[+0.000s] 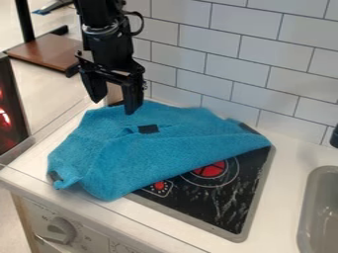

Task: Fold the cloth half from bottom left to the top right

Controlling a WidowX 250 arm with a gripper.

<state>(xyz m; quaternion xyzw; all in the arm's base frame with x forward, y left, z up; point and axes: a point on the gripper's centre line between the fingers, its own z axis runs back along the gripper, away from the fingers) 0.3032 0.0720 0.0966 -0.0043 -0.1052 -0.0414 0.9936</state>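
Blue, soft-looking cloth (155, 153) lies rumpled and partly folded over the stove top (234, 212), just left of the middle of the view, and spills onto the white counter (284, 163) on its nine o'clock side. Its long axis slants: one end, a bunched corner, points to eight o'clock, and the narrower end points to about three. The straight lower edge climbs toward two o'clock, crossing the black cooktop. A dark tab (148, 129) sits on the upper middle of the cloth, with another dark patch at each end.

Above the cloth's upper left part, toward eleven o'clock, hangs the black gripper (113, 105), pointing down toward six, its fingers spread apart and holding nothing.

Red burner markings (211, 169) show below the cloth's edge, toward five o'clock from its middle. The grey sink (308, 212) is at four o'clock in the view, and a pale knob (59, 230) is on the counter's front at seven. White tiles (244, 42) cover the wall from twelve to three. At ten to eleven is a brown board (49, 52); at nine, a dark panel (15, 94) with red lights.
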